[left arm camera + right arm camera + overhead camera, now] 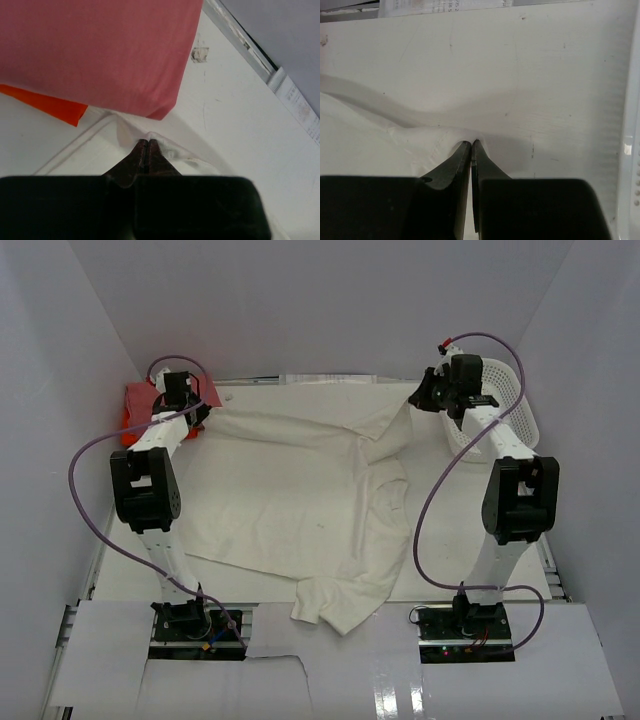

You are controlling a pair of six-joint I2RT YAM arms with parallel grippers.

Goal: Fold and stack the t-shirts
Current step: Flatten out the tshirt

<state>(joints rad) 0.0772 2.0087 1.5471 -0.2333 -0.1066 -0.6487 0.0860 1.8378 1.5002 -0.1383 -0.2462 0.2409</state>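
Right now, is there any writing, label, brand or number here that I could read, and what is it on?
Nothing here is legible.
Printed label on the table's edge, left wrist view: tiny print, too blurred to read.
Printed strip along the table's far edge, right wrist view: small characters, too blurred to read.
Cream t-shirt, pink-red t-shirt, white mesh basket: no text visible.

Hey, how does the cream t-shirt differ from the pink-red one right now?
The cream t-shirt lies spread out across the middle of the table; the pink-red t-shirt sits folded in the far left corner. The left gripper and right gripper pinch the cream one's far edge; neither holds the pink-red one. The pink-red one rests on an orange t-shirt; the cream one lies on the table directly. Both are plain cloth.
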